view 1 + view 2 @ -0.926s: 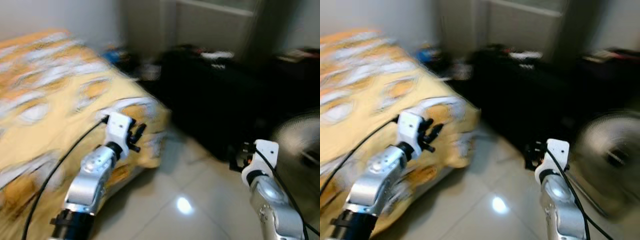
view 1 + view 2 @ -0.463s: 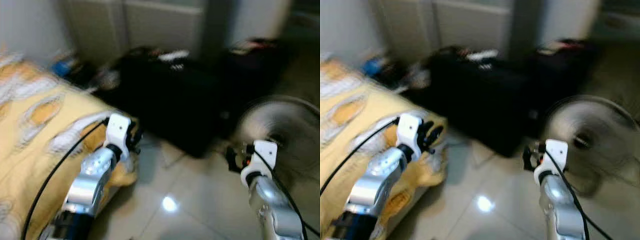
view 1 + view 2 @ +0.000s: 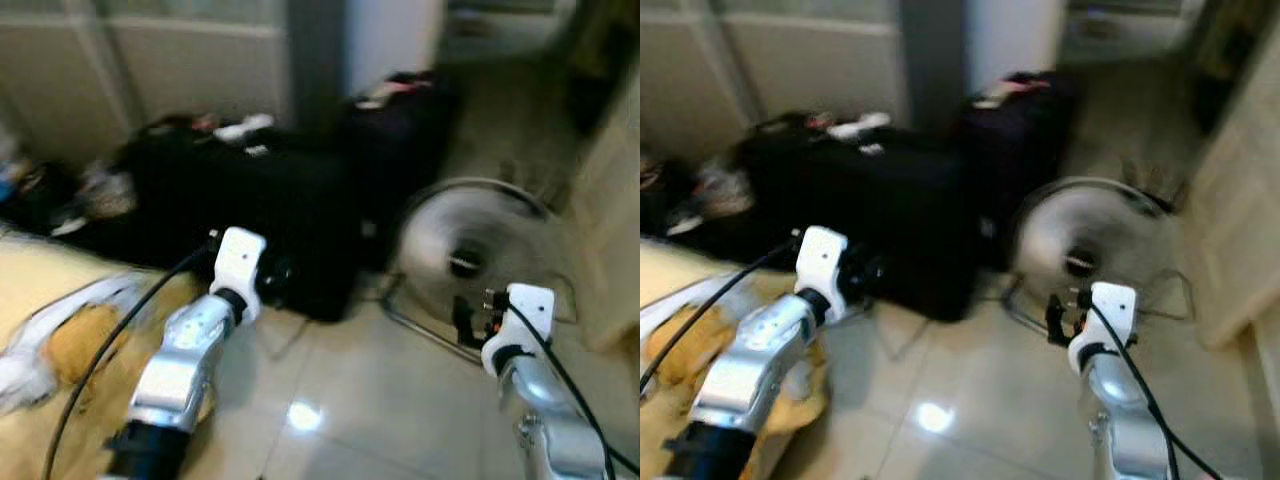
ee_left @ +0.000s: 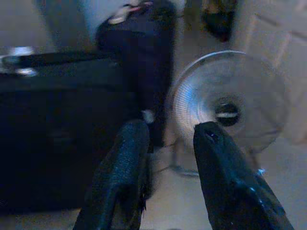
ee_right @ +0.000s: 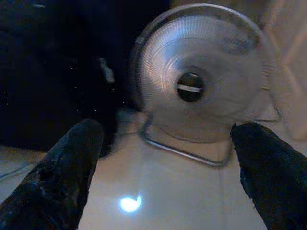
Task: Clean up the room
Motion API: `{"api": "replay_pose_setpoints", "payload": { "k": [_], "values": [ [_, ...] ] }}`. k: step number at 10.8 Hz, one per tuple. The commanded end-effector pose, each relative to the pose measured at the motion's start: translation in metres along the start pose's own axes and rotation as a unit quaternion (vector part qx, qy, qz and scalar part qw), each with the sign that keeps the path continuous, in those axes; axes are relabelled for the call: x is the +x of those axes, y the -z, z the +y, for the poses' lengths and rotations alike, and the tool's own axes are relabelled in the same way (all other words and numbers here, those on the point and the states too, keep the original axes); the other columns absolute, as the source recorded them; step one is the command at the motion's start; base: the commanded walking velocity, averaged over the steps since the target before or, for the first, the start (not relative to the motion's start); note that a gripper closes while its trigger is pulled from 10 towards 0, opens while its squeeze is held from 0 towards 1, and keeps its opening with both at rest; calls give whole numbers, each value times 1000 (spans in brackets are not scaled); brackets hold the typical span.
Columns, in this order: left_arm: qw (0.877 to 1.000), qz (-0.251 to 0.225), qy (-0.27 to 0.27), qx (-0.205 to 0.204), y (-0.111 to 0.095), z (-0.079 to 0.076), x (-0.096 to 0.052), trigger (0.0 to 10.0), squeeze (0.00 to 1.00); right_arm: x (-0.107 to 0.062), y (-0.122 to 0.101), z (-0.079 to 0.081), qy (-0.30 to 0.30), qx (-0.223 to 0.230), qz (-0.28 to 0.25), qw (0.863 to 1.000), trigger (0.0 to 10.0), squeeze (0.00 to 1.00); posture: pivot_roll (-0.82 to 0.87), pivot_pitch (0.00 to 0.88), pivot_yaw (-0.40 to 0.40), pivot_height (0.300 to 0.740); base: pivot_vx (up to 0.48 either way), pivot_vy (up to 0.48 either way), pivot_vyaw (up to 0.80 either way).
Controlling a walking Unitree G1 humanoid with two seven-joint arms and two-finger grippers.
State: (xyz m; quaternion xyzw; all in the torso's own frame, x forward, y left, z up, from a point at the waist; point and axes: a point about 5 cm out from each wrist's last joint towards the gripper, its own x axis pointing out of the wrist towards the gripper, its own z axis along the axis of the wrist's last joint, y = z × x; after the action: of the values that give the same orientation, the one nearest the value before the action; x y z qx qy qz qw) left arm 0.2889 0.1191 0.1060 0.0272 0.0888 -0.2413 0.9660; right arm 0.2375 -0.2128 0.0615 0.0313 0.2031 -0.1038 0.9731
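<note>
My left gripper (image 3: 272, 281) is raised in front of a large black suitcase (image 3: 200, 205) lying on the floor; its fingers (image 4: 125, 158) stand open with nothing between them. My right gripper (image 3: 466, 320) hovers low over the tiles, open and empty, just before a round floor fan (image 3: 470, 250). In the right wrist view the fan (image 5: 196, 81) sits between the wide-spread fingers (image 5: 72, 163). Small light items (image 3: 245, 128) lie on top of the black suitcase. The picture is blurred.
A darker upright suitcase (image 3: 400, 130) stands behind the fan with something pale on top. The bed corner with a yellow patterned blanket (image 3: 60, 330) is at the near left. Loose clutter (image 3: 95, 190) lies by the back wall. A pale door (image 3: 610, 220) is at the right.
The whole view has swung to the right: the bed has slid off to the left and the fan has come toward the middle. Both arms keep their pose, grippers still open.
</note>
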Motion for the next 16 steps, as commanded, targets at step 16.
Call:
{"api": "replay_pose_setpoints", "payload": {
  "k": [16],
  "values": [
    [994, 34, -101, 27, 27, 26, -67, 10000, 0, -15, 8, 24, -116, 7, -29, 993, 10000, 0, -14, 0, 62, 740, 36, 0, 0]
  ]
}}
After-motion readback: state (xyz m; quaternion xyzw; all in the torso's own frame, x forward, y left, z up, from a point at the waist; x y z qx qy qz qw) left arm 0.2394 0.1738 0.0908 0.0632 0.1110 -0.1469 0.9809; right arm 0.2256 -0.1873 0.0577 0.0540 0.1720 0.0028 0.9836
